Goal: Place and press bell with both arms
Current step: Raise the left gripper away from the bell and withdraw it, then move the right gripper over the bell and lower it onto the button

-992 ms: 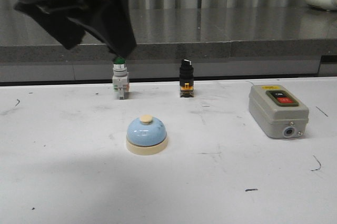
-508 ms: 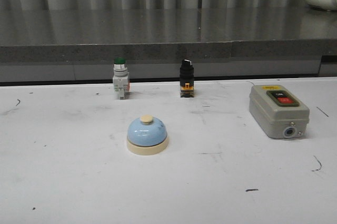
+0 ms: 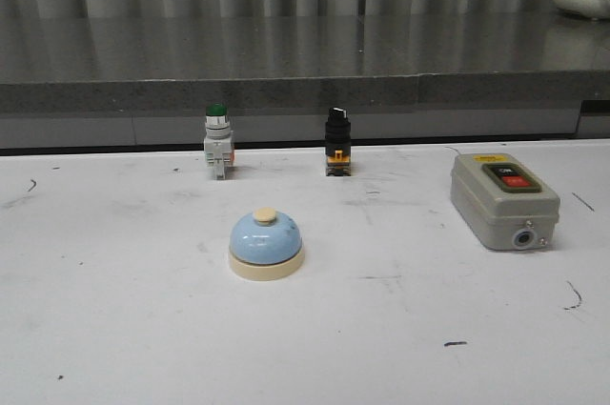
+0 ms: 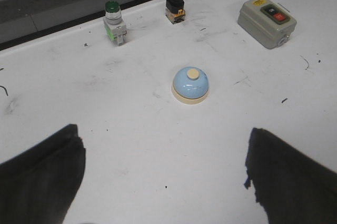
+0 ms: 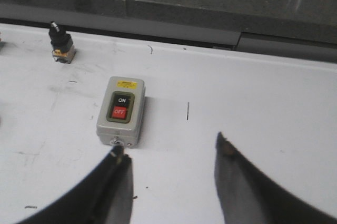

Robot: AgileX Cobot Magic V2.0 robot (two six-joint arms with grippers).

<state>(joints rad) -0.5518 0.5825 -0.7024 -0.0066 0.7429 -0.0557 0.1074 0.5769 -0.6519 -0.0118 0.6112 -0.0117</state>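
The light-blue bell (image 3: 267,244) with its cream base and cream button stands upright on the white table, near the middle. It also shows in the left wrist view (image 4: 190,85). My left gripper (image 4: 164,139) is open and empty, held above the table on the near side of the bell, well apart from it. My right gripper (image 5: 169,147) is open and empty, held high above the table, well back on the near side of the grey switch box (image 5: 120,110). Neither arm shows in the front view.
A grey switch box (image 3: 503,199) with red and black buttons sits at the right. A green-topped push button (image 3: 217,142) and a black selector switch (image 3: 337,142) stand at the table's far edge, before a grey ledge (image 3: 305,91).
One second ago a black arm filled the upper left of the front view. It has since moved out of that view. The bell has not moved.
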